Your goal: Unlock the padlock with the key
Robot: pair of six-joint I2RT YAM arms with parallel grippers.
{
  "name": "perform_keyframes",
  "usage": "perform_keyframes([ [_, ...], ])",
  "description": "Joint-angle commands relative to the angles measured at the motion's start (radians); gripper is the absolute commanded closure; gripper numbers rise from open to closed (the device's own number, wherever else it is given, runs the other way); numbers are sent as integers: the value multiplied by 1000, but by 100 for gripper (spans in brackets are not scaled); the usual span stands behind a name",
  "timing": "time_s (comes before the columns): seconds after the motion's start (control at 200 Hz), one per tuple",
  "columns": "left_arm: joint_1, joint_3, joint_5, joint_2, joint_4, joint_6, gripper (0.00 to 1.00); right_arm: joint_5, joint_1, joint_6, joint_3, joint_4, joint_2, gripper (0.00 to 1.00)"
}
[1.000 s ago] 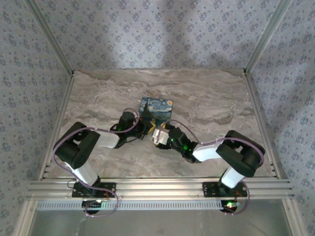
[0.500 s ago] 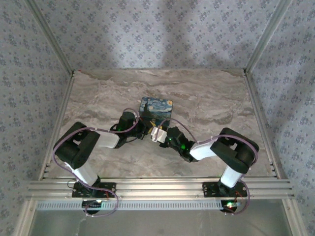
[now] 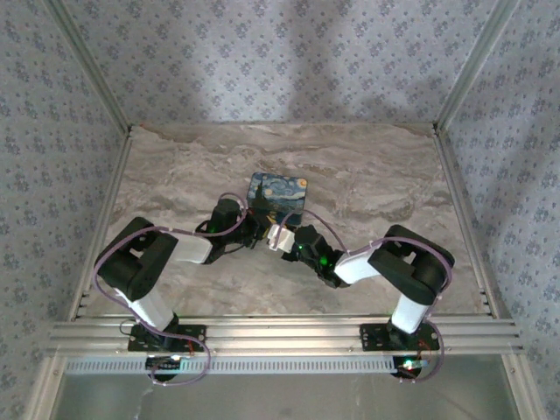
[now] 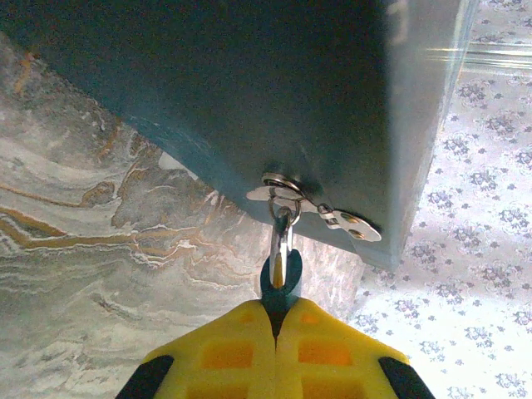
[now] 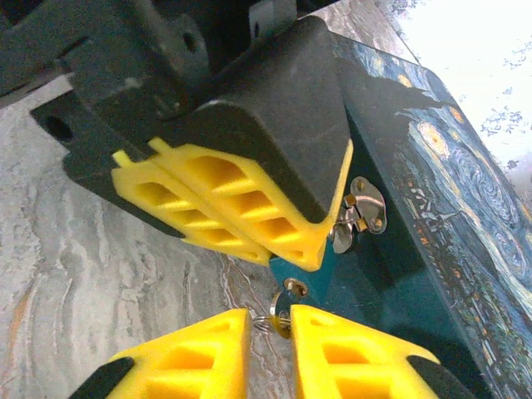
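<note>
The blue padlock [image 4: 283, 281] hangs by its silvery shackle from the metal hasp [image 4: 287, 193] on the dark-blue painted box [image 3: 278, 194]. My left gripper [image 4: 277, 314] is shut on the padlock's body. In the right wrist view the padlock [image 5: 301, 273] pokes out under the left gripper's yellow fingers [image 5: 233, 208]. Just below its keyhole end sits the key [image 5: 283, 314], a small silvery head with a wire ring. My right gripper [image 5: 270, 322] is closing on that head from both sides. I cannot tell whether the blade is in the keyhole.
The box stands mid-table on the marbled top [image 3: 376, 184], and both arms meet at its near face. Patterned walls and metal posts [image 3: 464, 79] fence the table. The box's painted lid [image 5: 465, 183] runs along the right of the right wrist view.
The right gripper has slid a little left up to the padlock, and its jaws have narrowed from wide open onto the key. The left gripper and padlock have stayed put.
</note>
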Motion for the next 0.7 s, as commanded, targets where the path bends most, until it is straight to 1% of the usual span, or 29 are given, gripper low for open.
perform_keyframes([
  [0.0, -11, 18, 16, -33, 6, -4, 100, 31, 0, 26, 28, 35, 22, 84],
  [0.285, -13, 16, 18, -32, 11, -3, 100, 65, 0, 74, 39, 48, 40, 91],
  [0.435, -13, 15, 18, -35, 15, -3, 100, 64, -1, 111, 38, 48, 41, 98],
  [0.605, -13, 13, 15, -33, 14, -3, 100, 64, -2, 171, 32, 55, 38, 100],
  [0.695, -15, 12, 16, -33, 16, -3, 100, 64, -5, 236, 26, 62, 34, 100],
])
